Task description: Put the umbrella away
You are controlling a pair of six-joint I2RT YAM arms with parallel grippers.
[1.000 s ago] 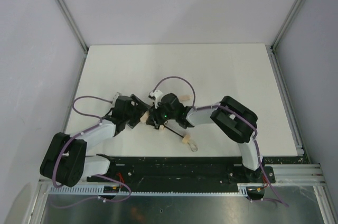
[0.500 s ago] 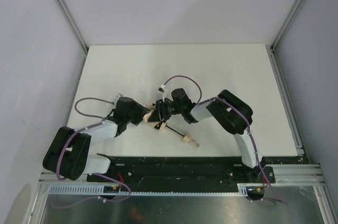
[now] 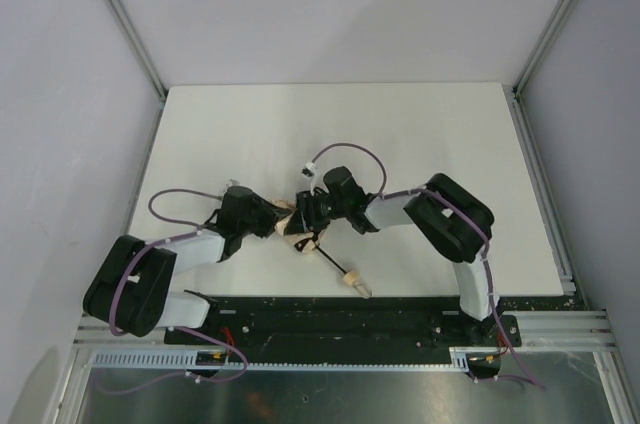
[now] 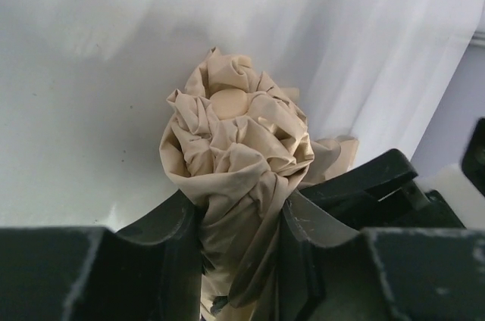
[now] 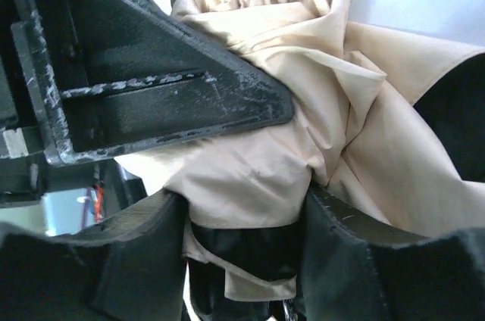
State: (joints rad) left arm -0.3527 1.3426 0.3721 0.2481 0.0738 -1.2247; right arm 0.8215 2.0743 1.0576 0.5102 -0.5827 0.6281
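Note:
The umbrella (image 3: 293, 227) lies near the table's front middle, its beige canopy bunched between both grippers. Its thin black shaft (image 3: 330, 259) runs toward the near edge and ends in the tan handle (image 3: 355, 284). My left gripper (image 3: 272, 222) comes in from the left. In the left wrist view that left gripper (image 4: 239, 219) is shut on the crumpled canopy (image 4: 231, 139), fabric pressed by both fingers. My right gripper (image 3: 303, 214) meets it from the right. In the right wrist view the right gripper (image 5: 242, 198) holds a fold of canopy (image 5: 333, 56), with the left gripper's finger (image 5: 167, 86) close above.
The white table (image 3: 420, 134) is fenced by grey walls and aluminium posts (image 3: 545, 44). A black base rail (image 3: 340, 314) runs along the near edge, just below the handle. Purple cables (image 3: 345, 149) loop above both wrists.
My left gripper has shut on the canopy. The right wrist turned, and the umbrella's handle swung toward the near edge.

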